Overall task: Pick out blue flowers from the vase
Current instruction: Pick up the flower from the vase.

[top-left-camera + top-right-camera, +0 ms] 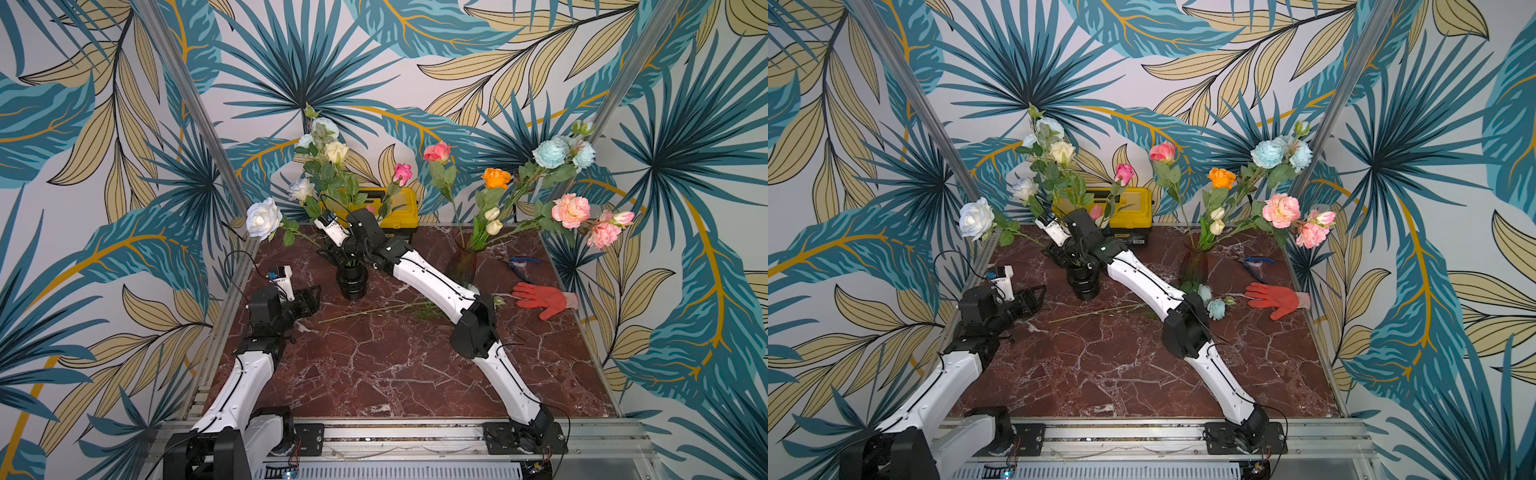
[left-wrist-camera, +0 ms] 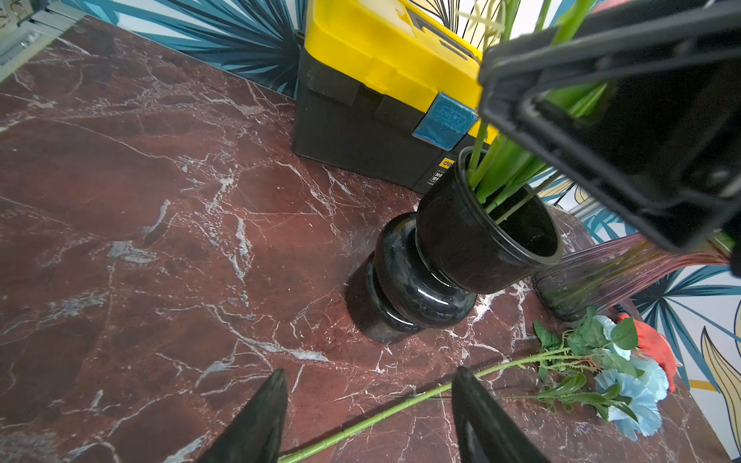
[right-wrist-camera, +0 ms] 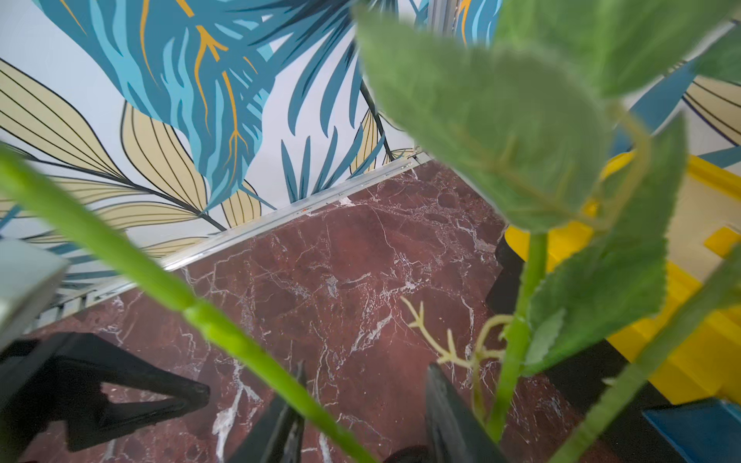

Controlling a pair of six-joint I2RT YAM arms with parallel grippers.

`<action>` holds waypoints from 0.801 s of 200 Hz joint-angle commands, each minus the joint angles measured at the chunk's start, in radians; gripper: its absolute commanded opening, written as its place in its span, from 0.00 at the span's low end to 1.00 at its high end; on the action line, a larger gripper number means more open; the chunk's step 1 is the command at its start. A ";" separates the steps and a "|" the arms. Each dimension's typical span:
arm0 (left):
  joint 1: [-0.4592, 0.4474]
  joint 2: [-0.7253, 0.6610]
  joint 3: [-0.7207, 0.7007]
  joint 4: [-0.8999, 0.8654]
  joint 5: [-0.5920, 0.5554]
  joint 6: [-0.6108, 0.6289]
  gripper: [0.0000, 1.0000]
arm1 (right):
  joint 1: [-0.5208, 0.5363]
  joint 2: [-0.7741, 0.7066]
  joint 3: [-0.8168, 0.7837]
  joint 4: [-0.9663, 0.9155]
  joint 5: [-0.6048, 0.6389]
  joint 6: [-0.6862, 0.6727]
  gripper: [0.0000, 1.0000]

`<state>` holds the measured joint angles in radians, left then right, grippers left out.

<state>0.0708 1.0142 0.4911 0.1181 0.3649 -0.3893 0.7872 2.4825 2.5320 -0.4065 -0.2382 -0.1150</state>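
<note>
— So, where's the right gripper (image 3: 365, 366)?
— In among the stems just above the mouth of the black vase (image 1: 352, 282). Its jaws stand apart, and one green stem (image 3: 224, 336) runs through the gap, close by one finger with room on the other side. I see nothing pinched.
— Whose stem is it?
— Can't tell. From the wrist it is all leaves and blur, and from above the gripper covers the spot.
— And the blue ones?
— In three places. A blue spray (image 1: 1216, 308) lies flat on the table (image 1: 374, 374). Its blooms show just beside the right arm (image 1: 1142, 282) in a top view, and its long stalk runs out from under that arm toward the left side. Some pale blooms (image 1: 325, 126) stand at the very top of the black vase's bunch, above a cream rose (image 1: 336, 151). Then aqua blooms (image 1: 550, 153) sit high in the glass vase (image 1: 463, 259), which stands apart on the right with an orange rose (image 1: 496, 178) and peach peonies (image 1: 571, 210).
— The left gripper (image 2: 371, 368)?
— Hovering over the table left of the black vase, jaws wide apart, holding nothing. The tail of that spray's stalk lies on the table below it.
— Anything else on there?
— A yellow toolbox (image 1: 401, 208) at the back, just behind the black vase, and a red glove (image 1: 540, 301) near the right edge.
</note>
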 commanded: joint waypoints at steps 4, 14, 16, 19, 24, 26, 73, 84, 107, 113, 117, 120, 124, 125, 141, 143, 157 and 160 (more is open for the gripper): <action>0.011 0.006 0.024 0.025 0.018 0.022 0.66 | 0.006 0.012 0.015 0.053 -0.007 0.033 0.42; 0.010 0.007 0.024 0.025 0.021 0.022 0.66 | 0.006 0.012 0.016 0.054 -0.010 0.035 0.38; 0.010 0.008 0.024 0.025 0.021 0.023 0.66 | 0.006 0.011 0.016 0.055 -0.010 0.034 0.37; 0.010 0.008 0.024 0.026 0.022 0.023 0.65 | 0.006 0.008 0.016 0.055 -0.009 0.033 0.36; 0.011 0.007 0.023 0.025 0.022 0.025 0.65 | 0.007 0.006 0.016 0.054 -0.007 0.031 0.34; 0.011 0.007 0.023 0.025 0.023 0.025 0.65 | 0.007 0.005 0.015 0.052 -0.007 0.030 0.33; 0.011 0.018 0.022 0.027 0.034 0.031 0.65 | 0.010 -0.044 0.000 0.018 0.002 -0.013 0.15; 0.011 0.019 0.022 0.030 0.038 0.029 0.65 | 0.010 -0.063 -0.018 0.022 0.002 -0.021 0.12; 0.011 0.017 0.028 0.030 0.049 0.029 0.65 | 0.010 -0.088 -0.036 0.012 0.002 -0.034 0.06; 0.010 0.015 0.029 0.029 0.051 0.029 0.65 | 0.010 -0.094 -0.038 0.006 0.004 -0.038 0.06; 0.011 0.015 0.030 0.029 0.053 0.028 0.65 | 0.010 -0.097 -0.038 0.002 0.004 -0.043 0.06; 0.009 0.014 0.029 0.029 0.055 0.028 0.65 | 0.010 -0.100 -0.039 -0.002 0.004 -0.044 0.06; 0.010 0.014 0.031 0.029 0.056 0.028 0.65 | 0.010 -0.104 -0.038 -0.005 0.005 -0.047 0.05; 0.010 0.014 0.031 0.030 0.057 0.027 0.65 | 0.010 -0.105 -0.039 -0.006 0.006 -0.048 0.05; 0.009 0.009 0.032 0.028 0.068 0.028 0.65 | 0.010 -0.128 -0.052 -0.010 0.009 -0.057 0.05; 0.009 0.007 0.032 0.029 0.069 0.028 0.65 | 0.010 -0.133 -0.056 -0.008 0.010 -0.059 0.05; 0.007 0.002 0.031 0.029 0.078 0.032 0.64 | 0.010 -0.161 -0.083 -0.001 0.017 -0.070 0.05; 0.007 0.000 0.031 0.029 0.078 0.031 0.64 | 0.010 -0.167 -0.088 0.000 0.021 -0.073 0.05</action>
<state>0.0711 1.0325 0.4911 0.1207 0.4149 -0.3714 0.7902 2.4004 2.4920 -0.3946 -0.2253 -0.1589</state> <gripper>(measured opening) 0.645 0.076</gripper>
